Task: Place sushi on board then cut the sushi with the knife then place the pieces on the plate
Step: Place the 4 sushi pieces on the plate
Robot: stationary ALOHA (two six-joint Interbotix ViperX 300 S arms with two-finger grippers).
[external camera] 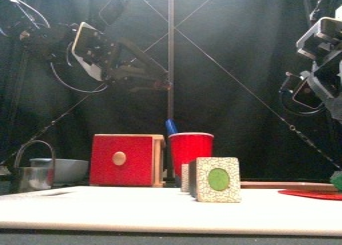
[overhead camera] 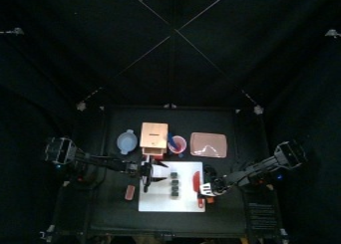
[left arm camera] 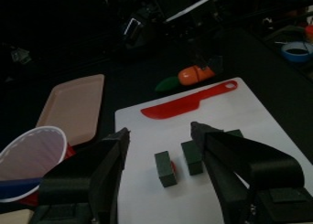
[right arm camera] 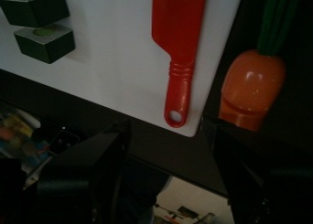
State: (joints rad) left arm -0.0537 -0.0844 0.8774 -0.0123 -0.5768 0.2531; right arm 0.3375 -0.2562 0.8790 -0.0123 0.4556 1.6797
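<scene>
Three dark green sushi pieces (overhead camera: 170, 180) lie apart on the white cutting board (overhead camera: 186, 202); the front view shows one piece (external camera: 217, 179) standing near. My left gripper (left arm camera: 171, 189) hovers open over the board's left part, with two pieces (left arm camera: 178, 162) just ahead of its jaws. The red knife (right arm camera: 181, 45) lies flat on the board's right edge, held by nothing. My right gripper (right arm camera: 171, 186) is open just off the knife's handle end. The pink plate (overhead camera: 209, 143) sits behind the board on the right.
An orange toy carrot (right arm camera: 251, 86) with green leaves lies off the board's right edge beside the knife. Behind the board stand the wooden box (overhead camera: 154, 138), the red cup (external camera: 191, 149) with a blue knife (external camera: 171, 127), the blue-grey bowl (overhead camera: 127, 141) and a metal cutter (external camera: 38, 174).
</scene>
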